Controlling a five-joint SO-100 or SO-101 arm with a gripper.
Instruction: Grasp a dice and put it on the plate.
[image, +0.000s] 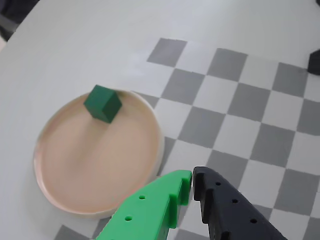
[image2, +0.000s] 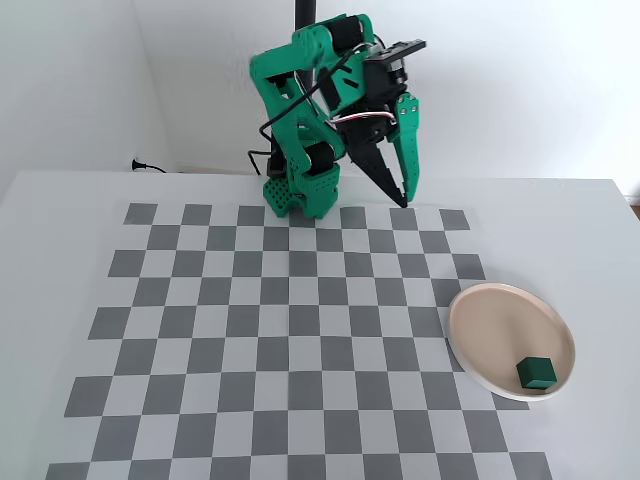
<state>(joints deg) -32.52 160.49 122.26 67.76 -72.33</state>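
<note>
The dark green dice (image: 103, 103) lies on the pale beige-pink plate (image: 75, 175), near its far rim in the wrist view. In the fixed view the dice (image2: 536, 373) sits at the near right part of the plate (image2: 490, 325), at the right edge of the checkerboard. My gripper (image: 192, 179), one green finger and one black finger, has its tips touching and holds nothing. In the fixed view the gripper (image2: 405, 200) hangs high near the arm's base, far from the plate.
The grey and white checkerboard (image2: 280, 330) covers the white table. The green arm base (image2: 300, 190) stands at the board's far edge. A dark object (image: 315, 61) shows at the right edge of the wrist view.
</note>
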